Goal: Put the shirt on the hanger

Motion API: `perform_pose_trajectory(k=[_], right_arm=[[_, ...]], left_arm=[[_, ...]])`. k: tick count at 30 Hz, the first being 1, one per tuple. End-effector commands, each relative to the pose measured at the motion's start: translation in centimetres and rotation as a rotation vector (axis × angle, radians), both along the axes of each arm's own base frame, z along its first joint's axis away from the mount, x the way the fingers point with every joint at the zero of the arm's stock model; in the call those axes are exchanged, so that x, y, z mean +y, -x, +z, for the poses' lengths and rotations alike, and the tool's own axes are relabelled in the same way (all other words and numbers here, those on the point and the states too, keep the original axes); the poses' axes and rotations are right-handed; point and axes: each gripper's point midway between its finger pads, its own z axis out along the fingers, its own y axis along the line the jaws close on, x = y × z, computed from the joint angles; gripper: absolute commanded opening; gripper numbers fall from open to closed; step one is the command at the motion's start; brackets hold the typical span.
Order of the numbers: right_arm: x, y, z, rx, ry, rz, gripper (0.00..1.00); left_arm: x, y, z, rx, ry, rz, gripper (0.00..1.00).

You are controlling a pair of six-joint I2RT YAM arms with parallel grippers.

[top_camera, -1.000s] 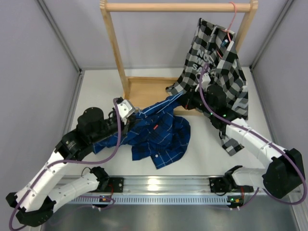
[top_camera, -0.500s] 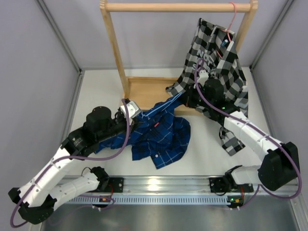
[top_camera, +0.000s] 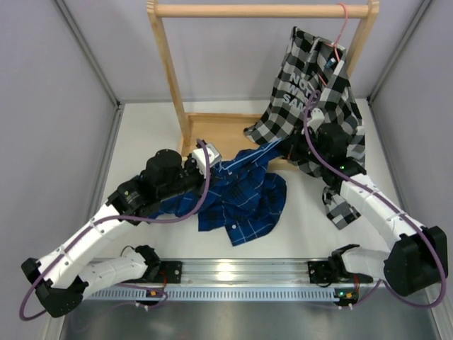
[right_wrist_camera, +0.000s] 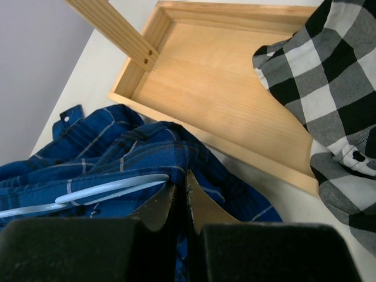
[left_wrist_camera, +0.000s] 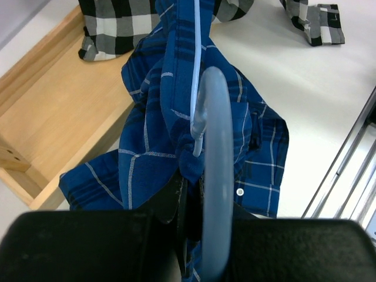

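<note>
The dark blue plaid shirt [top_camera: 241, 202] lies bunched on the table in front of the rack base, its upper part stretched between my two grippers. My left gripper [top_camera: 207, 161] is shut on the hook of the light-blue hanger [left_wrist_camera: 214, 135], with shirt fabric [left_wrist_camera: 170, 111] bunched round it. The hanger's wire runs over the shirt. My right gripper [top_camera: 282, 150] is shut on a fold of the shirt [right_wrist_camera: 147, 147], with the hanger's arm [right_wrist_camera: 111, 188] just left of the fingertips. In the wrist views the left gripper [left_wrist_camera: 197, 182] and right gripper [right_wrist_camera: 181, 187] both show jaws pressed together.
A wooden rack [top_camera: 168, 64] with a tray base [top_camera: 212, 127] stands at the back. A black-and-white checked shirt [top_camera: 318, 92] hangs from a pink hanger [top_camera: 342, 28] on its rail, draping behind my right arm. A metal rail [top_camera: 241, 273] runs along the near edge.
My left arm has moved right and toward the rack with the hanger hook. My right gripper has shifted right. The shirt has been dragged a little to the right.
</note>
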Motion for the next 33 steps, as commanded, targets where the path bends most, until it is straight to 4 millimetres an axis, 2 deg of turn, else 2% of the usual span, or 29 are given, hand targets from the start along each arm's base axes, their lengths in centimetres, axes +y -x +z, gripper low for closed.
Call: perform_pose_trajectory(k=[1, 3, 4, 5, 6, 7, 8, 9, 10, 11, 12, 13, 16, 20, 26, 30, 32, 33], right_arm=[[-1.9, -2.3, 6.0, -0.247, -0.062, -0.037, 0.00], [0.0, -1.1, 5.2, -0.217, -0.107, 0.083, 0.00], [1.6, 0.2, 4.5, -0.216, -0.153, 0.199, 0.00], [2.2, 1.0, 4.2, -0.178, -0.217, 0.232, 0.01], [2.6, 1.8, 2.2, -0.127, -0.248, 0.257, 0.04], [3.5, 2.8, 2.9, -0.156, -0.296, 0.325, 0.08], [4.0, 3.5, 2.8, -0.111, -0.353, 0.349, 0.10], [4.4, 4.3, 1.3, -0.068, -0.375, 0.372, 0.11], [4.7, 4.6, 1.8, -0.092, -0.402, 0.386, 0.14], [4.8, 4.8, 1.7, -0.071, -0.430, 0.385, 0.15], [4.9, 5.0, 0.7, -0.046, -0.435, 0.380, 0.18], [5.1, 5.1, 0.5, -0.039, -0.442, 0.382, 0.25], [5.4, 5.1, -0.2, -0.014, -0.445, 0.381, 0.33], [5.3, 4.9, -1.4, 0.028, -0.453, 0.355, 0.40], [4.5, 4.5, -4.1, 0.103, -0.436, 0.259, 0.39], [3.8, 4.5, -5.9, 0.140, -0.411, 0.186, 0.34], [3.8, 4.7, -6.2, 0.149, -0.406, 0.184, 0.34], [3.7, 4.8, -6.2, 0.152, -0.408, 0.184, 0.39]], left_arm=[[2.9, 2.7, -5.4, 0.209, -0.187, 0.026, 0.00], [2.5, 2.3, -4.2, 0.184, -0.140, 0.039, 0.00], [2.5, 2.1, -3.3, 0.163, -0.110, 0.052, 0.00], [2.3, 2.0, -2.6, 0.159, -0.074, 0.067, 0.00], [1.9, 1.7, -1.4, 0.134, -0.032, 0.071, 0.00], [2.0, 1.5, -0.9, 0.116, -0.013, 0.083, 0.00], [1.7, 1.5, -0.5, 0.131, 0.020, 0.097, 0.00], [1.5, 1.4, 0.1, 0.124, 0.038, 0.092, 0.00], [1.3, 1.4, -0.1, 0.137, 0.039, 0.089, 0.00], [1.1, 1.4, -0.1, 0.145, 0.039, 0.085, 0.00], [1.0, 1.4, -0.3, 0.151, 0.037, 0.082, 0.00], [0.9, 1.3, -0.5, 0.158, 0.031, 0.083, 0.00], [0.7, 1.2, -1.4, 0.180, 0.019, 0.088, 0.00], [0.7, 1.1, -2.0, 0.183, 0.016, 0.097, 0.00], [1.1, 0.8, -1.5, 0.166, 0.021, 0.117, 0.00], [1.2, 0.9, -1.1, 0.157, 0.034, 0.119, 0.00], [1.2, 0.8, -1.1, 0.153, 0.033, 0.122, 0.00], [1.2, 0.8, -1.2, 0.155, 0.030, 0.124, 0.00]])
